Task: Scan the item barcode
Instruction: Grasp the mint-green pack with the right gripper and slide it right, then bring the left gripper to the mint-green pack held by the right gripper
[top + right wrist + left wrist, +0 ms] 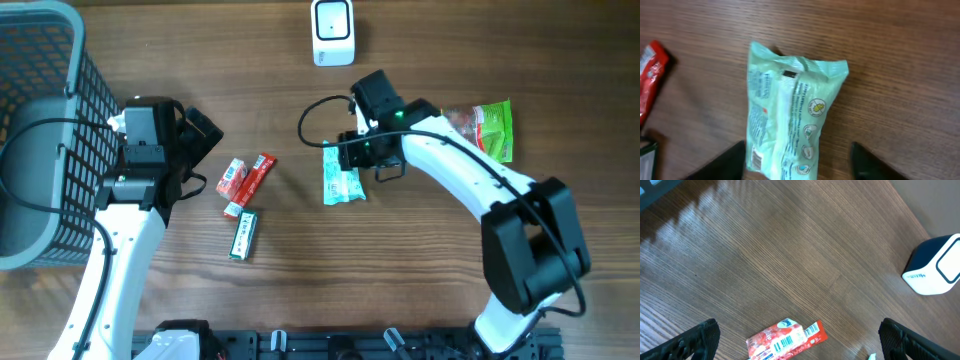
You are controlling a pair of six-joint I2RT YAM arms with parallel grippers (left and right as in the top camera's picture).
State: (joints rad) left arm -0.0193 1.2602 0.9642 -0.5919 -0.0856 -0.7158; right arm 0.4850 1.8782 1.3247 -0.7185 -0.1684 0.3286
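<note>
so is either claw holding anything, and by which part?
Nothing held. Right claw is open over the green packet, which lies on the table; left claw is open and empty.

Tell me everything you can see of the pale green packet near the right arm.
The pale green packet is a soft, glossy plastic pouch with crimped ends, lying flat on the wooden table. Its printed back faces up: small text, round icons and what looks like a barcode near one corner. The right gripper hangs open over its far end, a finger on each side, neither clearly touching it.
</note>
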